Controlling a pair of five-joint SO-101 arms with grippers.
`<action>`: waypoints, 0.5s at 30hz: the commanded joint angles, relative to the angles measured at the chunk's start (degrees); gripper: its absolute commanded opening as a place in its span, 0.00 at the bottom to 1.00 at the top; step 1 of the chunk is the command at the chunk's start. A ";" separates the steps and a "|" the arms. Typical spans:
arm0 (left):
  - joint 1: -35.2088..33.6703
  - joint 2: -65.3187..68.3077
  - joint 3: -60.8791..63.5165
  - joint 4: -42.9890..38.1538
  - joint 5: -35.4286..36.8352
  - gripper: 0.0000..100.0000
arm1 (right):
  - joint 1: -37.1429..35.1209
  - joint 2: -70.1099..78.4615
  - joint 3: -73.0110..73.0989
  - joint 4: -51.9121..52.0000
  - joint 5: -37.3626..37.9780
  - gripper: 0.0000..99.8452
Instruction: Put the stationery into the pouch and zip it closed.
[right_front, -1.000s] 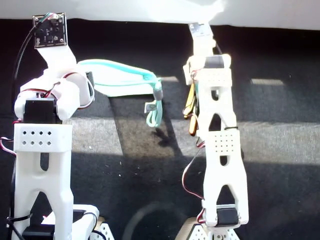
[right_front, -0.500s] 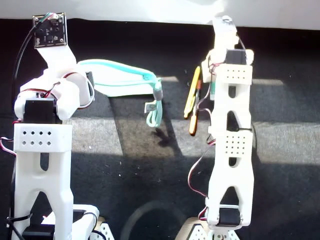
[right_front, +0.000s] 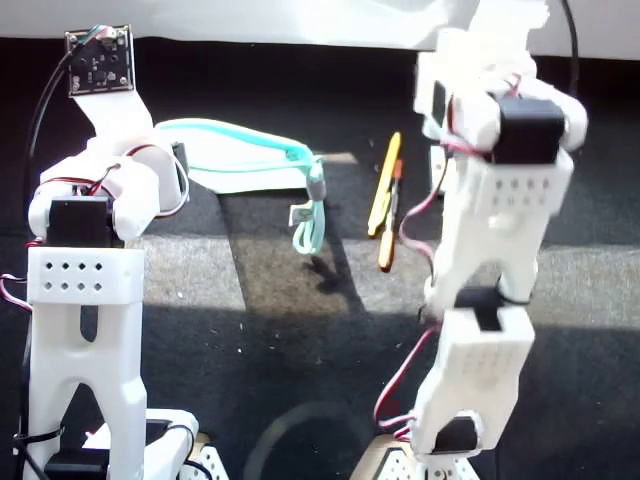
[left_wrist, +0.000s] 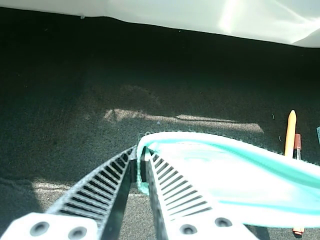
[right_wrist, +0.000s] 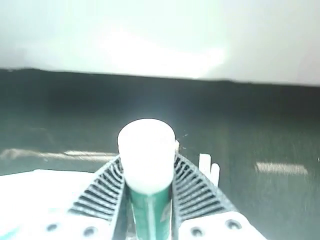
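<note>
Right wrist view is showing the right claw (right_wrist: 146, 161) clamping a green stick with a white cap (right_wrist: 146, 139), the cap poking out past the fingertips and the body running back between the fingers. In the left wrist view the left claw (left_wrist: 140, 156) is pinching one end of the teal pouch (left_wrist: 225, 180) by its rim, narrow on the fabric, and the mouth seems to be gaping a little along the turquoise edge. From the high view, the pouch is lying on the dark table (right_front: 580, 200) towards the far left, its zip strap (right_front: 308, 228) trailing off the nearer end, and a yellow pen (right_front: 384, 185) and an orange pen (right_front: 389, 225) are lying side by side between the pouch and the right arm (right_front: 490, 200).

The step in hand looks like carrying the stick across to the pouch. To do it well, the right arm is best crossing above the two pens, so it is not knocking them. It is worth lining the stick up with the length of the mouth, not across it, and feeding it in before letting go, so that it is not rolling off the lip. The left claw's job is holding the rim up and steady, and the strap is worth avoiding on the way in.
</note>
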 joint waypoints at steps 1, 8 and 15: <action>0.84 0.57 3.38 0.26 0.00 0.01 | -7.08 -10.15 -0.22 0.13 -1.05 0.00; 4.97 1.01 1.36 4.92 5.01 0.01 | -16.92 -12.97 -0.13 -4.53 -1.05 0.01; 5.14 1.01 1.01 4.57 11.87 0.01 | -26.68 -11.30 -0.04 -5.05 -1.05 0.01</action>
